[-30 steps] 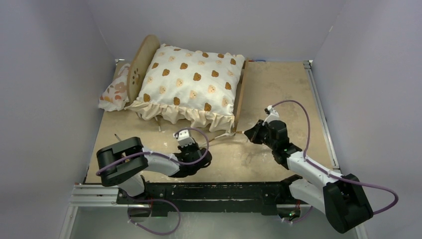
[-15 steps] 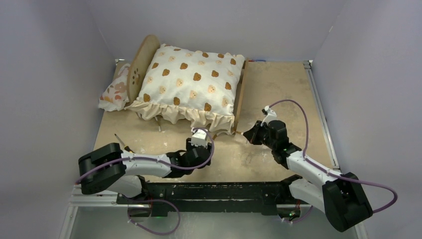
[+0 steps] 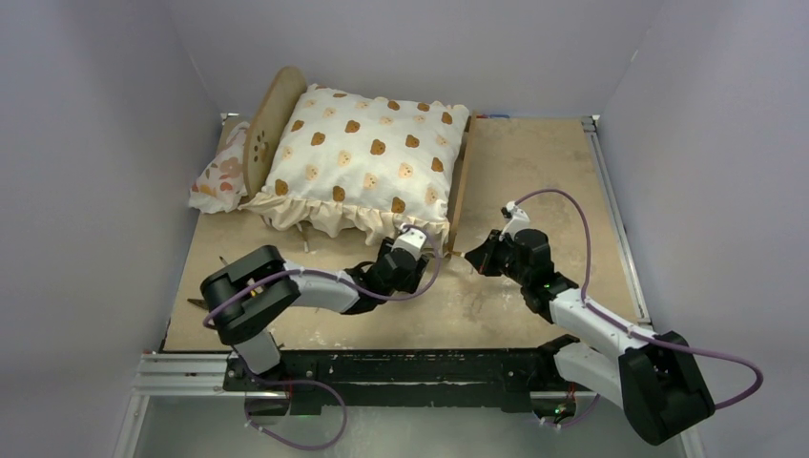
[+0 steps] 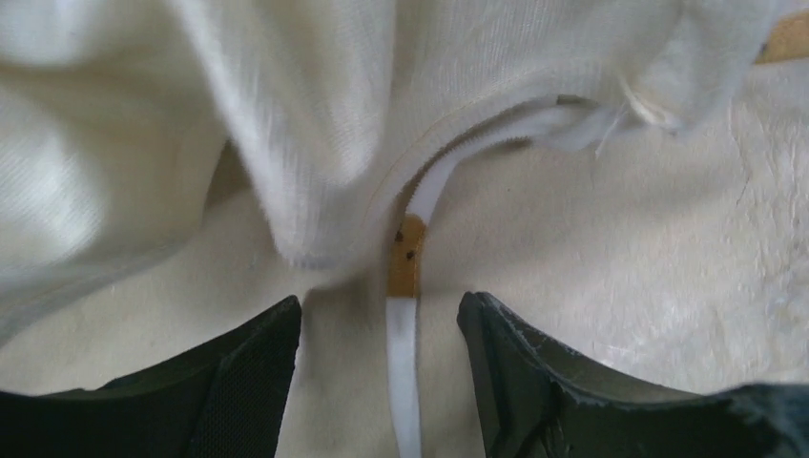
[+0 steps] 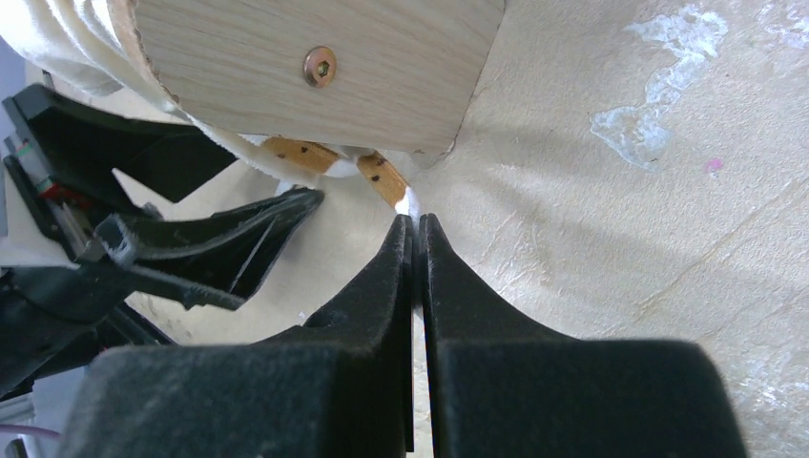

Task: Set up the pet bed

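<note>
Pet bed (image 5: 382, 95) seemingly just beyond right end effector (image 5: 416, 224).

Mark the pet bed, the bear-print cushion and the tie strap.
pet bed (image 3: 275, 105): top view, on its rounded headboard.
bear-print cushion (image 3: 367, 157): top view, middle of its top.
tie strap (image 5: 383, 181): right wrist view, its tan patch.

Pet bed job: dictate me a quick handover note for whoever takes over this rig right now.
Left gripper: open, jaws straddling the white cushion tie at the bed's near corner, not gripping.
Right gripper: shut, apparently pinching the end of that tie beside the wooden footboard.
Pet bed: back left of the table, with the bear-print cushion laid on it.
Floral pillow: on the table behind the headboard, outside the bed.
Done: cushion placed.
Left: probably securing the tie, then moving the pillow onto the bed.
</note>
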### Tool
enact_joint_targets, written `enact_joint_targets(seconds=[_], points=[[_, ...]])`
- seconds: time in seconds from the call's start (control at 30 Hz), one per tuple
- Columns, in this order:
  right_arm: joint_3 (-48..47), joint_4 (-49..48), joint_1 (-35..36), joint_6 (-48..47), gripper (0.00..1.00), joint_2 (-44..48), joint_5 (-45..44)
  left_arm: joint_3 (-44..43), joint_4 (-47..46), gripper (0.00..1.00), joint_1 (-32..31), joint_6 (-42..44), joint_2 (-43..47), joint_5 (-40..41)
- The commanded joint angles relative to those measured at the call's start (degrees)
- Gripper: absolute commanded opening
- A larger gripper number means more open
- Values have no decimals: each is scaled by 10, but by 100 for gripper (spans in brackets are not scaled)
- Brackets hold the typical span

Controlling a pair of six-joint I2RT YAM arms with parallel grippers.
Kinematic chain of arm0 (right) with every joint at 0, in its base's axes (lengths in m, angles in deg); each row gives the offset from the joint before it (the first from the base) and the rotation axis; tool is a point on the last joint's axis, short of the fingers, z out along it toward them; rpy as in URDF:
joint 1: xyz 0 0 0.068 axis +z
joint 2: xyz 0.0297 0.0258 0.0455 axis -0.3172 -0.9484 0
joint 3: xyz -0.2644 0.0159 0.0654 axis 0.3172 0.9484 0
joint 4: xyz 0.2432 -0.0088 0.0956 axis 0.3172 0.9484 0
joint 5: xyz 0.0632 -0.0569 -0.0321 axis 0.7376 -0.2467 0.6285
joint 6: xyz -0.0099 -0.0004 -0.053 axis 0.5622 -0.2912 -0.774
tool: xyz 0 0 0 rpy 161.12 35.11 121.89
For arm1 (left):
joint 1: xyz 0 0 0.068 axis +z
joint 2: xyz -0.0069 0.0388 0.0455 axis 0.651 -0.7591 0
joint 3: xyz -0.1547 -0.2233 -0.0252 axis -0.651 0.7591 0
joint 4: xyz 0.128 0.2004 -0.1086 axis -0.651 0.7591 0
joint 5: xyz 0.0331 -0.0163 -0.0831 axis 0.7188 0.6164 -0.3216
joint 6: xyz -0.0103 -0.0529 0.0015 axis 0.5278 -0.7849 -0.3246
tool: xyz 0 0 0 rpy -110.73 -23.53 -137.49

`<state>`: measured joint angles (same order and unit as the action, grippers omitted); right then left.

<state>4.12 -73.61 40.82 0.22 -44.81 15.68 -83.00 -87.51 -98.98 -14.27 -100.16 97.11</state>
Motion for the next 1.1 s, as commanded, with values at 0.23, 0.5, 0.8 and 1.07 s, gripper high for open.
enact_joint_targets(seconds=[0.23, 0.5, 0.8, 1.07], points=[[-24, 8, -3, -12, 0, 27, 1, -35, -105, 46, 36, 26, -108, -91], [-43, 30, -3, -13, 0, 45, -3, 28, -105, 0, 36, -41, -77, -100], [-112, 100, -3, -18, 0, 107, 6, 122, -52, 0, 31, -130, 44, -101], [-198, 139, -3, -16, 0, 109, -36, 74, -22, 0, -30, -138, 5, -98]])
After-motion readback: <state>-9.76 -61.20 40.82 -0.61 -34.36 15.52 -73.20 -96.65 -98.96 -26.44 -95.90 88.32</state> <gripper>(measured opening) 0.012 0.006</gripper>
